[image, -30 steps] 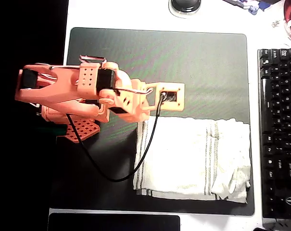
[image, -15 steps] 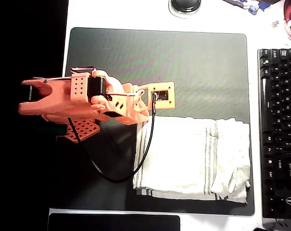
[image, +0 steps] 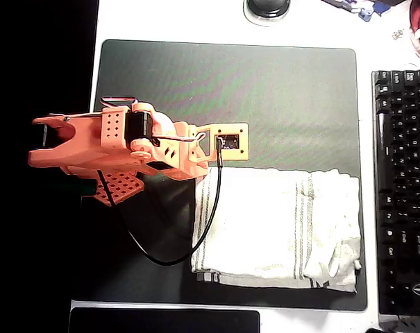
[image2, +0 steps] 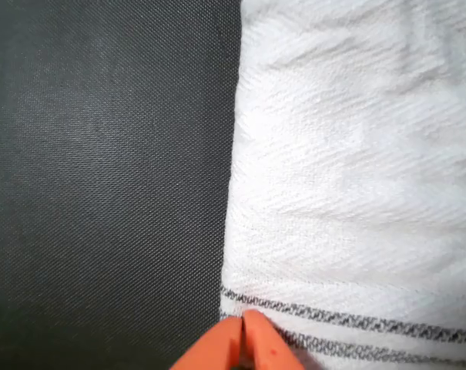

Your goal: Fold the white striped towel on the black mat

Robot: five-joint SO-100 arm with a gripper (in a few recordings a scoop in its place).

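White tabletop [image: 175, 21] at the top, right and bottom, with the black mat [image: 265, 90] spread wide across it and a dark keyboard [image: 402, 187] sitting off the right edge in the overhead view. And there's the white striped towel [image: 279, 229], lying on the lower right part of that mat, looking already doubled over into a rectangle, its bottom right corner a bit rumpled near the mat's edge.

Now the orange arm [image: 112, 146] reaches in from the left, its head poised over the towel's top left corner. Down in the wrist view, the pincer [image2: 244, 339] shows its two orange tips pressed together, closed, nothing between them, sitting right at the towel's striped border where cloth meets mat.

To my eye this is either the end of a fold or the lead-in to another one. If another fold is coming, here's how to do it right: the tips need to part first, then straddle that corner so both layers get pinched, not just the top one. Lift only enough to clear the cloth beneath, carry the edge straight across to meet the far side, and line up the stripes before letting go. Drag it too low and the whole towel could slide on the mat.
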